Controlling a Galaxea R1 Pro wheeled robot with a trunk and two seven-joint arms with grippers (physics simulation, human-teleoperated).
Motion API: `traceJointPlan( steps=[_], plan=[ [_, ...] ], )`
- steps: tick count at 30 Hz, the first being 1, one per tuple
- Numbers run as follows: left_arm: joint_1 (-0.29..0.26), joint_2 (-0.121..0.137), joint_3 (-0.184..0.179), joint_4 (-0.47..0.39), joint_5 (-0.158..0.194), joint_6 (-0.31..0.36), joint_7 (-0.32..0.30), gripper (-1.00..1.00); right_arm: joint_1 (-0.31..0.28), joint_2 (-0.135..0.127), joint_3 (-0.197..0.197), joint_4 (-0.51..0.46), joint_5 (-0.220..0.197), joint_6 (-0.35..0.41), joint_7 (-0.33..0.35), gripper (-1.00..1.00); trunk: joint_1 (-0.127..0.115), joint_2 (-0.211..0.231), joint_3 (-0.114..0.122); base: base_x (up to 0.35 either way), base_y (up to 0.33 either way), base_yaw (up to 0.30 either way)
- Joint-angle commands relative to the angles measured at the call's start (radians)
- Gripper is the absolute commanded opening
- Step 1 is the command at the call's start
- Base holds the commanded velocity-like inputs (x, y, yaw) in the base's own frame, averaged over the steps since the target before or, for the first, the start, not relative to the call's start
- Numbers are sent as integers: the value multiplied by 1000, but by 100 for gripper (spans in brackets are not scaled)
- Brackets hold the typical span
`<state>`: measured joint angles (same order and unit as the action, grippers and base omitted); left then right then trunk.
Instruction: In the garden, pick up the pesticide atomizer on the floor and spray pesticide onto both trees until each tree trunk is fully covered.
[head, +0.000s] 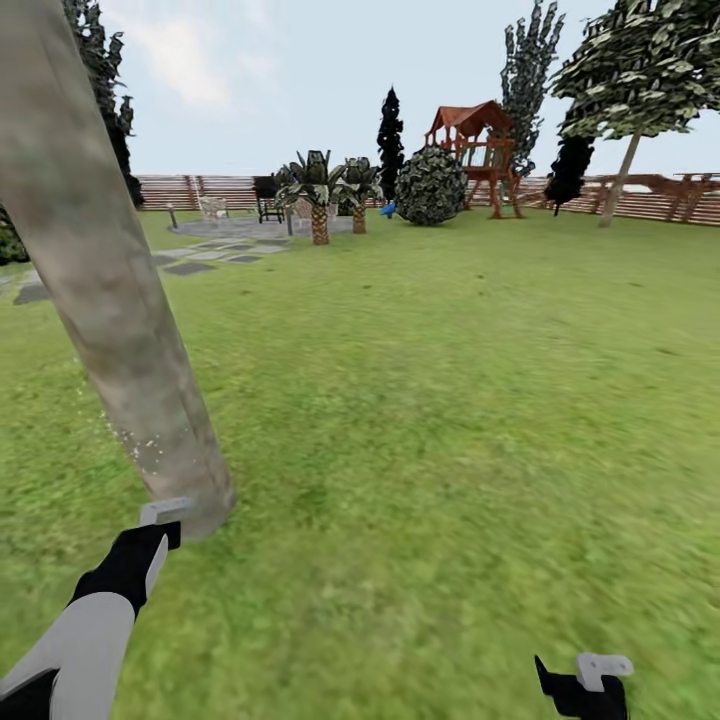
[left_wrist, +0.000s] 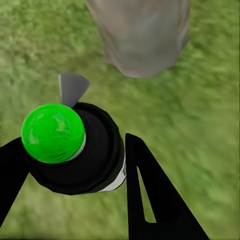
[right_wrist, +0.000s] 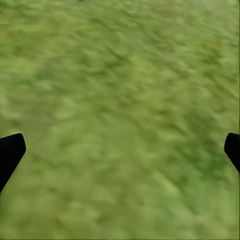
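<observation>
In the left wrist view my left gripper (left_wrist: 75, 167) is shut on the pesticide atomizer (left_wrist: 97, 150), a black bottle whose round top (left_wrist: 52, 132) shows bright green here. Its grey nozzle tip points at the base of a tree trunk (left_wrist: 142, 35). The head view has that thick grey-brown trunk (head: 110, 300) leaning across the left, with pale specks low on its bark, and my left gripper (head: 160, 522) right at its foot. A second tree (head: 622, 170) stands far off at the right by the fence. My right gripper (head: 590, 680) hangs open over the grass, empty.
Green lawn (head: 450, 400) spreads ahead. Far back stand two short palms (head: 320, 205), a round bush (head: 431, 186), a red wooden play tower (head: 478, 150), black narrow trees (head: 390, 135), grey slabs (head: 200, 260) and the slatted fence (head: 660, 205).
</observation>
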<state>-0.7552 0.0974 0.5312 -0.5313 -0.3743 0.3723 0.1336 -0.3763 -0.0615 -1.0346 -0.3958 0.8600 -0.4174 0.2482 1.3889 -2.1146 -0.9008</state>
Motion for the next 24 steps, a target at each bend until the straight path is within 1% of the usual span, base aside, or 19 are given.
traceJointPlan(
  steps=[1, 12, 20, 24],
  plan=[
    [-1, -1, 3, -1, -5, 4, 0, -100, -1, 0, -9, 0, 4, -4, 8, 100, 0, 0, -1, 218, -213, 277],
    [-1, -1, 3, -1, -5, 4, 1, -100, -1, 0, -9, 0, 4, -4, 8, 100, 0, 0, -1, 218, -213, 269],
    [-1, -1, 3, -1, -4, 4, 1, -100, -1, 0, -9, 0, 4, -4, 8, 100, 0, 0, -1, 173, -228, 29],
    [-1, -1, 3, -1, -4, 4, 1, -100, -1, 0, -9, 0, 4, -4, 8, 100, 0, 0, -1, 25, -267, 197]
  ],
)
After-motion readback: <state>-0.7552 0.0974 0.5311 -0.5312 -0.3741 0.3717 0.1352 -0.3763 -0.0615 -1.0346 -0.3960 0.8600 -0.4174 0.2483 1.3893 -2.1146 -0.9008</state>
